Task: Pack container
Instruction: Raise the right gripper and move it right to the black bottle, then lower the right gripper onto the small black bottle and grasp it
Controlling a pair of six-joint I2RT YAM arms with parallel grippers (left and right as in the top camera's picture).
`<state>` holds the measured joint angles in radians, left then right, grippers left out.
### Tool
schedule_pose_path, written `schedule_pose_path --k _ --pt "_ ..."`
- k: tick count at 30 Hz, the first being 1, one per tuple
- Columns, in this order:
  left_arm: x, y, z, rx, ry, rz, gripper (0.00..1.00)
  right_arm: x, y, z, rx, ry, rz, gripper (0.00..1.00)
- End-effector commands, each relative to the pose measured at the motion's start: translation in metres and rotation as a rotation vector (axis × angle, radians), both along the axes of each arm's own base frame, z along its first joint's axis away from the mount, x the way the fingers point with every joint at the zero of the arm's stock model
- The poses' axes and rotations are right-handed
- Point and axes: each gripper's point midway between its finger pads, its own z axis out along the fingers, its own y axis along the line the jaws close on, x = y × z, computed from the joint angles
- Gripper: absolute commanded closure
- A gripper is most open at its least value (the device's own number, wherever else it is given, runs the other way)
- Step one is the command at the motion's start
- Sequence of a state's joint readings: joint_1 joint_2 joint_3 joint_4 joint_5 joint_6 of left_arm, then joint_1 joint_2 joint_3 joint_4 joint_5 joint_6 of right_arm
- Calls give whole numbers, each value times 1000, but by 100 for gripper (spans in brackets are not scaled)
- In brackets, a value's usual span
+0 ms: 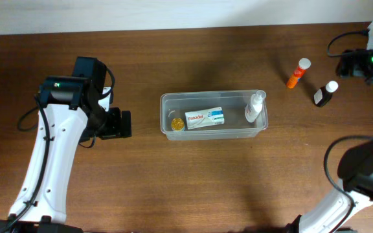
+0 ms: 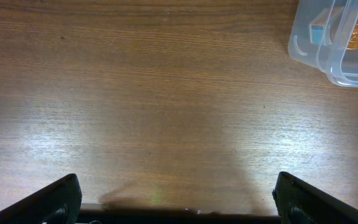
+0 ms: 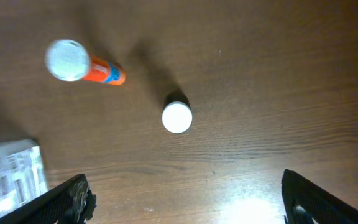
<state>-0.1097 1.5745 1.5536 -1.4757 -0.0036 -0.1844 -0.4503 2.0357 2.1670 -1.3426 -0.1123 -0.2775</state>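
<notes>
The right pincer (image 3: 184,198) is spread wide and empty, its fingers showing only at the bottom corners of the right wrist view. It hangs over the two loose bottles at the upper right of the overhead frame. Near the middle of its view stands a dark bottle (image 3: 177,116) with a white cap. Up and to the left is an orange bottle (image 3: 87,65), near the dark one but apart from it. The left pincer (image 2: 178,198) is likewise spread and holds nothing, above bare desk (image 2: 135,93). A corner of the container (image 2: 298,51) is at the upper right of its view. In the overhead frame the container sits at the centre and holds a Panadol box (image 1: 204,118), a clear bottle (image 1: 254,109) and a small yellow item (image 1: 175,123). Packing looks partly done, and the step in hand seems to be reaching for a bottle. Next, the right pincer should come down around the dark bottle, close on it, then carry it left to the container
</notes>
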Motion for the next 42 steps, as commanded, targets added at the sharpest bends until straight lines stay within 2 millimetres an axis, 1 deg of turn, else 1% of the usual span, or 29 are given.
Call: schedule_pose_path --k 1,5,11,18,23,27,37,39,42 --pt "-2 -1 3 -10 -9 13 0 3 -7 -34 17 78 -17 9" --pt "-2 -1 3 -10 -9 13 1 6 -8 -66 52 142 -31 10" --pt "-2 -1 3 -10 -9 13 1 8 -9 -102 84 210 -34 11" --pt "-2 -1 3 -10 -9 13 1 14 -11 -116 90 215 -28 12" --pt "-2 -1 3 -10 -10 13 1 19 -13 -120 85 202 -25 13" --pt "-2 -1 3 -10 -10 13 1 24 -9 -123 102 181 32 15" --pt "-2 -1 3 -10 -9 13 1 28 -11 -148 111 206 35 16" --pt "-2 -1 3 -10 -9 13 1 29 -11 -149 110 204 35 16" --pt "-2 -1 3 -10 -9 13 0 31 -12 -148 106 197 35 19"
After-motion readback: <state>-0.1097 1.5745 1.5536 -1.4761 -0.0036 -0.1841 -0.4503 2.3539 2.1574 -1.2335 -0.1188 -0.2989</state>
